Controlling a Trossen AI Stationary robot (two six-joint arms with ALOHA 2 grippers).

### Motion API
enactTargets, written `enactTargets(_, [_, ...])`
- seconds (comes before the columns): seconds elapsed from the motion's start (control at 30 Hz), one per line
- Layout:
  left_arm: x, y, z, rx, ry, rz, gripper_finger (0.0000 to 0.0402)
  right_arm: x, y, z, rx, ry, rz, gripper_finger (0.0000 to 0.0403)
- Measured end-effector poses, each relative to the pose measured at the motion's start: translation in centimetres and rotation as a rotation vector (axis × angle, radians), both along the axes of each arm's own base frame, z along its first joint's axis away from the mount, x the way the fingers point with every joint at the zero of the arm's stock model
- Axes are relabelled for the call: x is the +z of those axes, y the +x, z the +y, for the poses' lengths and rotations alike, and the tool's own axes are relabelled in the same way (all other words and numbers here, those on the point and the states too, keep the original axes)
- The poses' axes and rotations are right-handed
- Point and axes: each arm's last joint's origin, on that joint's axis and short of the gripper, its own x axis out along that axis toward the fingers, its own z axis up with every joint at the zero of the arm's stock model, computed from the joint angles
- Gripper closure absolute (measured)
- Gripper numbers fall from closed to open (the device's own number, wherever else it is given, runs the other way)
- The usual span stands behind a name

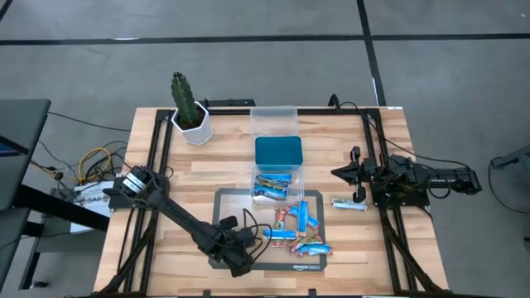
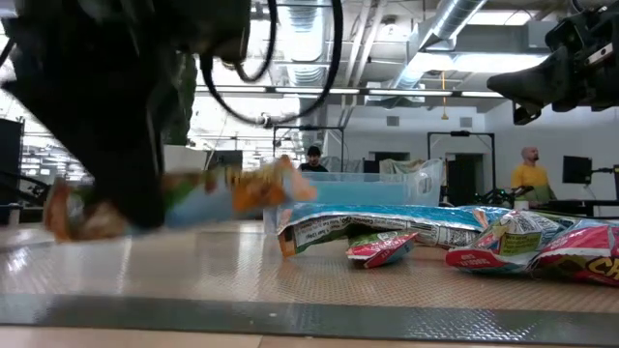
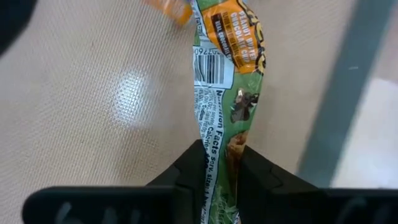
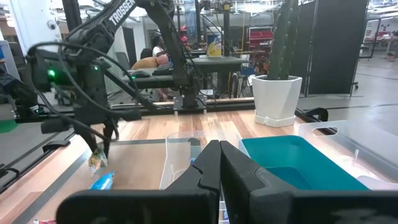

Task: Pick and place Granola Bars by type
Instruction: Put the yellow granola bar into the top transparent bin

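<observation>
From above, the left gripper (image 1: 248, 240) sits low over the mat (image 1: 225, 203), just left of the loose bars (image 1: 296, 232); sorted blue ones lie in a clear tub (image 1: 276, 184) beyond. The right gripper (image 1: 341, 172) waits at the right, a lone blue bar (image 1: 349, 204) near it.

At table height, the green bar (image 2: 184, 201) hangs lifted clear of the mat.

The left wrist shows fingers (image 3: 186, 171) pinching the green bar (image 3: 224, 81) around its middle, so it is held roughly level for carrying.

The right wrist shows its fingers (image 4: 208, 163) pressed together, holding nothing.
</observation>
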Motion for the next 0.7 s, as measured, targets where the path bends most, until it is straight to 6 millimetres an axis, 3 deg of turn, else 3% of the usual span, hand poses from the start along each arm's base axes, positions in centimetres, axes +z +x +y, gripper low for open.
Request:
enactTargets(0.37, [4.8,0.0,-1.0,0.009,0.073,-0.356,0.0344,0.0,0.0,0.0,0.000,0.000,0.000,0.0403])
enactTargets(0.7, [10.8,-0.6,0.9,0.062,0.336,-0.627,0.0343,0.0,0.0,0.0,0.000,0.000,0.000,0.0403])
